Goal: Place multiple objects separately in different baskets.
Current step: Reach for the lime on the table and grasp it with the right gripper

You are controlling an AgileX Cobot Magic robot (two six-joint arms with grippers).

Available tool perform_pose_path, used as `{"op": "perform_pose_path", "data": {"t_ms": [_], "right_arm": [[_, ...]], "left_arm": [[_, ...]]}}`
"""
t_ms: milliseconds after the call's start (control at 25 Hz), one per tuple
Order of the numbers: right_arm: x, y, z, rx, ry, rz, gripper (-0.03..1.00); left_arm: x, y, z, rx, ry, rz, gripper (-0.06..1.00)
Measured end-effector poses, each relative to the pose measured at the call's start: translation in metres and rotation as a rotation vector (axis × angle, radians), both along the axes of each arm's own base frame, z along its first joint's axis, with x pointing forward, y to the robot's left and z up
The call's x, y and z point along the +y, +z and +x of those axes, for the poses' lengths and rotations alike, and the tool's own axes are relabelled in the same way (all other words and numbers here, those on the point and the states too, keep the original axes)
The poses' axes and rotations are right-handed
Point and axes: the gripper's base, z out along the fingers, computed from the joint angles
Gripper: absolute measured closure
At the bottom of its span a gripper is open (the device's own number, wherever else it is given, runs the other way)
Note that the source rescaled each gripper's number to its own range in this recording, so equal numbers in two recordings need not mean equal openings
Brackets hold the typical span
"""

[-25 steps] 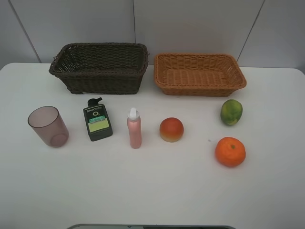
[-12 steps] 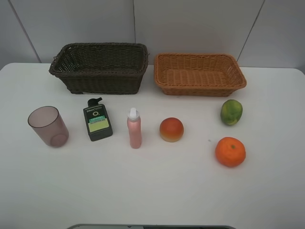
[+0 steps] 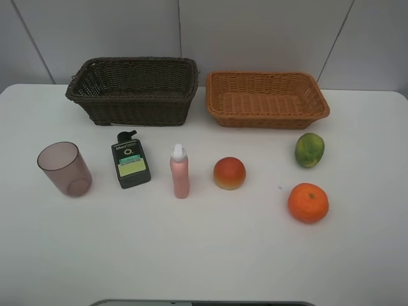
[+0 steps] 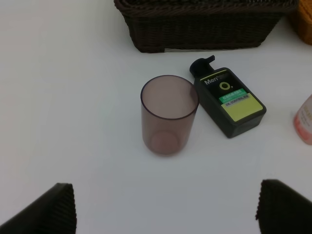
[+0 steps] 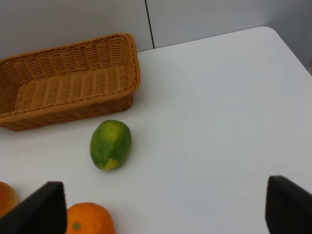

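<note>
On the white table stand a mauve cup, a flat dark-green bottle, a pink bottle with white cap, a red-orange peach, a green fruit and an orange. Behind them are the dark brown basket and the light tan basket, both empty. My left gripper is open and empty, short of the cup and the dark-green bottle. My right gripper is open and empty, near the green fruit and the orange. Neither gripper shows in the exterior view.
The table ends at rounded corners on the left and right. A grey panelled wall rises right behind the baskets. The pink bottle's edge shows in the left wrist view, the peach's edge in the right wrist view.
</note>
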Motion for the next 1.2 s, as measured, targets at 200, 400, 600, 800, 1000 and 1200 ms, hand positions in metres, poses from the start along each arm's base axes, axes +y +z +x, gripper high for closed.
{"op": "perform_pose_path", "data": {"t_ms": [200,400,600,800,1000,1200], "right_arm": [[0.0,0.0,0.0,0.0,0.0,0.0,0.12],[0.0,0.0,0.0,0.0,0.002,0.0,0.12],[0.0,0.0,0.0,0.0,0.003,0.0,0.12],[0.0,0.0,0.0,0.0,0.008,0.0,0.12],[0.0,0.003,0.01,0.061,0.01,0.0,0.12],[0.0,0.022,0.043,0.211,0.011,0.0,0.12]], "left_arm": [[0.0,0.0,0.0,0.0,0.0,0.0,-0.01],[0.0,0.0,0.0,0.0,0.0,0.0,-0.01],[0.0,0.0,0.0,0.0,0.0,0.0,-0.01],[0.0,0.0,0.0,0.0,0.0,0.0,-0.01],[0.0,0.0,0.0,0.0,0.0,0.0,-0.01],[0.0,0.0,0.0,0.0,0.0,0.0,-0.01]]}}
